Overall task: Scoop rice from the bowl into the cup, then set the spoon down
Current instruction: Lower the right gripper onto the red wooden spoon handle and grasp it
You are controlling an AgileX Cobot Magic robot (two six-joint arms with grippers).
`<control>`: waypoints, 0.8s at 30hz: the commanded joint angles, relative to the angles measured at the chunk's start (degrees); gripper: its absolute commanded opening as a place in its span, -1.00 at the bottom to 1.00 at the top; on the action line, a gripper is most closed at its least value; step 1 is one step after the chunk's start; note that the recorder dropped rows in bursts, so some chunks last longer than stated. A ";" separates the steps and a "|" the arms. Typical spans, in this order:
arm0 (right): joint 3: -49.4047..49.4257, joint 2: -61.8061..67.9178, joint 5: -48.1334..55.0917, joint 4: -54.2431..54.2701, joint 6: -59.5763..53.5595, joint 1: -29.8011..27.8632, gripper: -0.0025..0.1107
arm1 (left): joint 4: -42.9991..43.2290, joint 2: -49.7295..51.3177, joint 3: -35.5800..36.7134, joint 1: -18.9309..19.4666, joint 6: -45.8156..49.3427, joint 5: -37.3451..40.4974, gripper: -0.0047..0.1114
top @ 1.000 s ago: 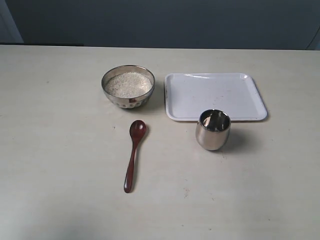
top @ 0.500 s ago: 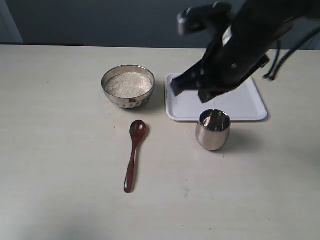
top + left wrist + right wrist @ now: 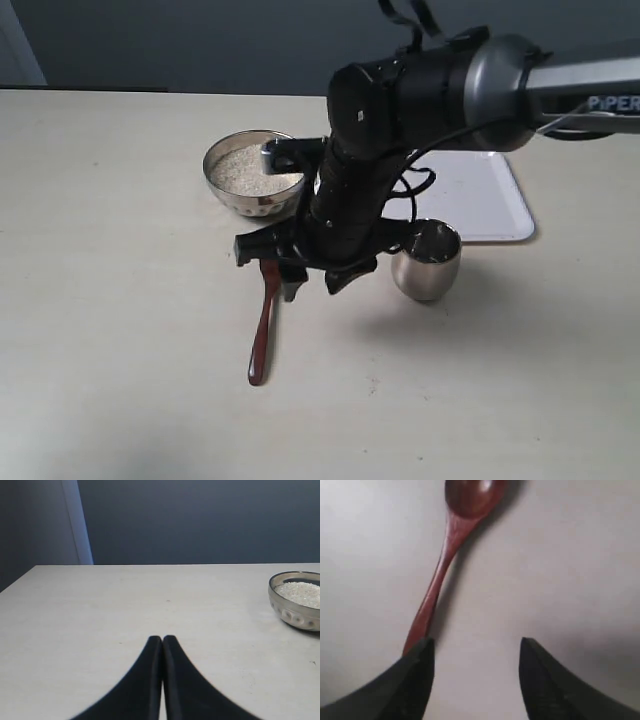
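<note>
The right gripper [image 3: 477,647] is held open above the spoon [image 3: 445,565]. Its handle, laid top-to-bottom at exterior-view centre, is aligned with one finger, not the gap. The left gripper [image 3: 162,642] is closed.

The right arm [image 3: 370,170] lies right across the exterior view and blocks the spoon [image 3: 262,345]: most of the head is hidden, but the whole handle shows. It also covers the bowl's [image 3: 235,195] right rim, the tray's [image 3: 490,200] left end and a sliver of the cup [image 3: 432,270]. In the right wrist view the spoon's head is clipped by the frame edge and its handle end is tucked behind the right gripper [image 3: 476,652], while the left wrist view cuts the bowl off at the edge.
</note>
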 commanded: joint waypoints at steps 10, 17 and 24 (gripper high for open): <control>-0.37 4.98 -3.00 7.03 -0.11 4.78 -0.07 | 0.00 0.02 0.29 -0.46 -0.15 -0.27 -0.91; -0.37 6.36 -5.58 6.38 0.16 5.91 -0.07 | 0.00 0.02 0.29 -0.46 -0.15 -0.27 -0.91; -4.92 10.55 -2.58 6.41 1.50 5.91 -0.07 | 0.00 0.02 0.29 -0.46 -0.15 -0.27 -0.91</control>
